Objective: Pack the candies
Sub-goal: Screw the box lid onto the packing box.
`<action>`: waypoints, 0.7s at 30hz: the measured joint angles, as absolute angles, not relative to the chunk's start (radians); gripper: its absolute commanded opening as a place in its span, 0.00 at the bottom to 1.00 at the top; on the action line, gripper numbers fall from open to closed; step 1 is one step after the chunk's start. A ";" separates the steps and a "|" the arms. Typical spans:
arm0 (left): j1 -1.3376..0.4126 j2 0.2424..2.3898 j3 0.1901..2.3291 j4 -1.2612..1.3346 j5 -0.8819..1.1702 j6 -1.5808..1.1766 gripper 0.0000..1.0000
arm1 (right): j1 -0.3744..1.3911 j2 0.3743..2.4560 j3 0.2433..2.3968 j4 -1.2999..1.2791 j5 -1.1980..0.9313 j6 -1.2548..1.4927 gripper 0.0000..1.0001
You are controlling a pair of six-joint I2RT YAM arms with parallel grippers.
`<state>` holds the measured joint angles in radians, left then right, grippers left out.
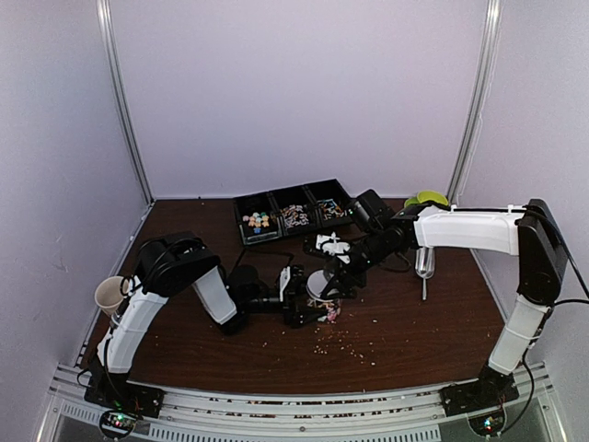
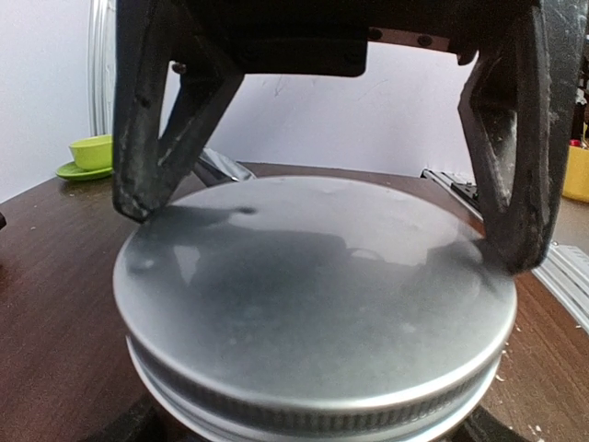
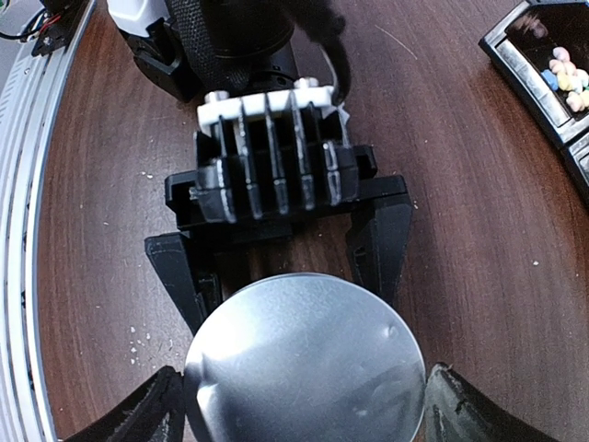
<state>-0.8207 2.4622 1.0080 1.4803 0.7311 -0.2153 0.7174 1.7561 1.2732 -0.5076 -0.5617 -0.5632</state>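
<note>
Top external view: the left jaws stand wide, clamped on the jar (image 1: 322, 299) to steady it. The right jaws straddle its lid (image 3: 304, 368), grip unclear, probably to screw it. Candies (image 1: 257, 220) lie in the tray (image 1: 241, 204) behind.

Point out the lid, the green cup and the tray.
lid (image 2: 313, 276), left wrist view, middle of its top.
green cup (image 2: 92, 152), left wrist view, its side wall.
tray (image 1: 285, 191), top view, its far rim.
</note>
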 measured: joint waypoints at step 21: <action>-0.838 2.447 0.973 1.500 0.532 -0.255 0.81 | 0.778 1.689 1.132 -0.243 -0.278 -0.043 0.86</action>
